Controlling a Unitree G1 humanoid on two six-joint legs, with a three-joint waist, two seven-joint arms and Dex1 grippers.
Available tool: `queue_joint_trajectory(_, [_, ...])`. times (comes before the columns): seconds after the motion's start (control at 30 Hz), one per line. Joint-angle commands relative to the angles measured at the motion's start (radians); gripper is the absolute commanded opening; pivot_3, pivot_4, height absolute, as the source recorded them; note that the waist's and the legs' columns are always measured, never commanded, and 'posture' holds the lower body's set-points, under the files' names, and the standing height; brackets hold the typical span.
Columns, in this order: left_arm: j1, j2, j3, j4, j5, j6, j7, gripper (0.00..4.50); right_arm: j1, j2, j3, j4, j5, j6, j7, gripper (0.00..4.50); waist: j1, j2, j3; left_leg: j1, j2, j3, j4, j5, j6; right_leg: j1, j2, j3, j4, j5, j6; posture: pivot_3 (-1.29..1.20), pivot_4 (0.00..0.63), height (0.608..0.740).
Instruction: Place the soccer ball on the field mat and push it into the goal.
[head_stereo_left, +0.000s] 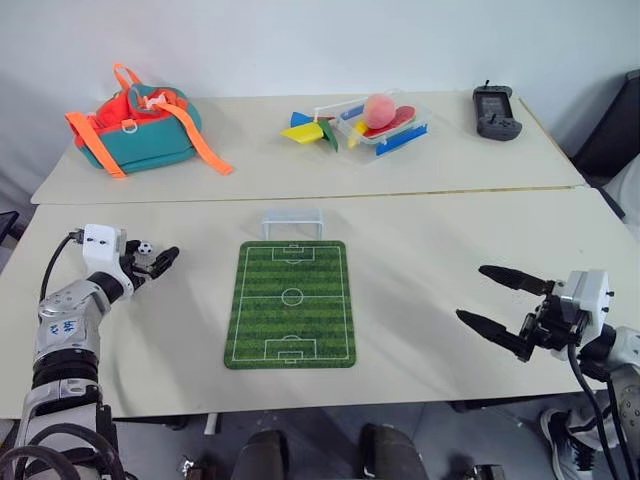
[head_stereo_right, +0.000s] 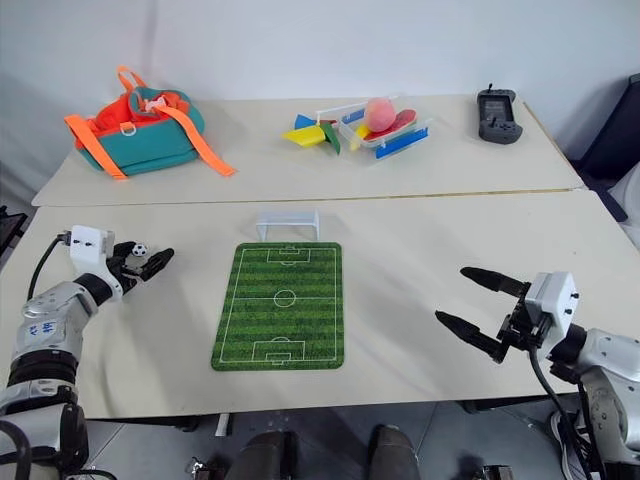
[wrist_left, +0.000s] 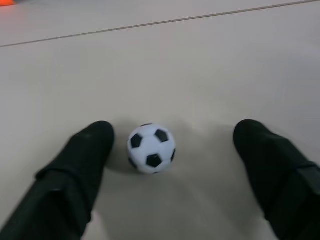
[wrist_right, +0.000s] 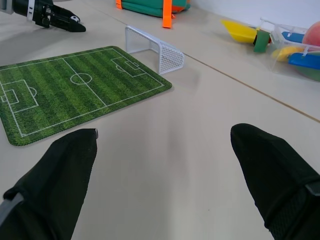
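Left gripper (head_stereo_left: 160, 262) stands spread, its two black fingers (wrist_left: 82, 165) either side of the one small white soccer ball with black patches (wrist_left: 151, 148), which lies on the beige table (head_stereo_left: 420, 280) left of the green striped field mat (head_stereo_left: 291, 303). Right gripper (head_stereo_left: 500, 303) spread, holding nothing. One white framed goal (head_stereo_left: 292, 222) touches the mat's far end

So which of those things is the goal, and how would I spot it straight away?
Start at the green striped field mat in the middle of the near table. The goal stands on the table just past the mat's far short edge. It is a small white frame with netting, unlike the clear tray of colourful toys on the table behind.
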Motion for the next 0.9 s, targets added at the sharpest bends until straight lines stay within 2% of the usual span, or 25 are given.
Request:
queue_joint_trajectory(0.03, [-0.002, 0.025, -0.001, 0.020, 0.015, 0.020, 0.012, 2.90, -0.012, -0.025, -0.033, -0.014, 0.004, 0.003, 0.004, 4.50, -0.001, 0.000, 0.000, 0.000, 0.000, 0.000, 0.000, 0.000, 0.000, 0.000, 0.000, 0.000, 0.000, 0.000, 0.000, 0.00, 0.150, 0.740])
queue_joint_trajectory(0.23, [0.033, 0.050, 0.003, -0.021, 0.005, 0.044, -0.013, 0.99, -0.031, -0.045, -0.041, 0.002, 0.007, 0.011, 0.026, 4.50, -0.006, 0.000, 0.000, 0.001, 0.000, 0.002, 0.000, 0.000, 0.000, 0.000, 0.000, 0.001, 0.001, 0.000, 0.000, 0.00, 0.150, 0.740])
queue_joint_trajectory(0.27, [0.043, 0.052, 0.005, -0.039, 0.001, 0.046, -0.021, 0.86, -0.033, -0.048, -0.044, 0.005, 0.009, 0.013, 0.029, 4.50, -0.008, 0.000, 0.000, 0.002, 0.001, 0.002, 0.000, 0.000, 0.000, 0.000, 0.000, 0.001, 0.001, 0.000, 0.000, 0.00, 0.150, 0.740])
queue_joint_trajectory(0.47, [0.200, 0.032, 0.017, -0.420, -0.139, 0.125, -0.174, 0.86, -0.036, -0.059, -0.069, 0.009, 0.072, 0.026, 0.112, 4.50, -0.002, -0.001, 0.001, 0.001, 0.001, 0.004, 0.000, -0.001, 0.000, -0.001, 0.000, 0.002, 0.001, 0.000, 0.000, 0.00, 0.150, 0.740])
queue_joint_trajectory(0.53, [0.255, 0.024, 0.002, -0.553, -0.193, 0.089, -0.287, 0.86, -0.037, -0.068, -0.075, 0.020, 0.088, 0.032, 0.157, 4.50, 0.005, -0.002, 0.001, 0.001, 0.001, 0.004, 0.001, -0.001, 0.000, -0.001, 0.000, 0.002, 0.001, 0.000, 0.000, 0.00, 0.150, 0.740])
queue_joint_trajectory(0.7, [0.326, 0.044, -0.050, -0.737, -0.259, 0.115, -0.458, 0.86, -0.006, -0.075, -0.088, 0.025, 0.122, 0.040, 0.252, 4.50, 0.015, -0.002, 0.001, -0.001, 0.003, 0.004, 0.009, -0.005, 0.000, -0.001, 0.002, 0.002, 0.000, 0.000, 0.000, 0.00, 0.150, 0.740])
queue_joint_trajectory(0.9, [0.363, 0.034, -0.140, -0.931, -0.304, 0.194, -0.524, 0.86, 0.086, -0.056, -0.093, -0.046, 0.137, 0.040, 0.265, 4.50, 0.023, -0.002, 0.001, -0.001, 0.005, 0.004, 0.011, -0.005, -0.001, -0.001, 0.003, 0.003, 0.000, 0.000, -0.001, 0.00, 0.150, 0.740])
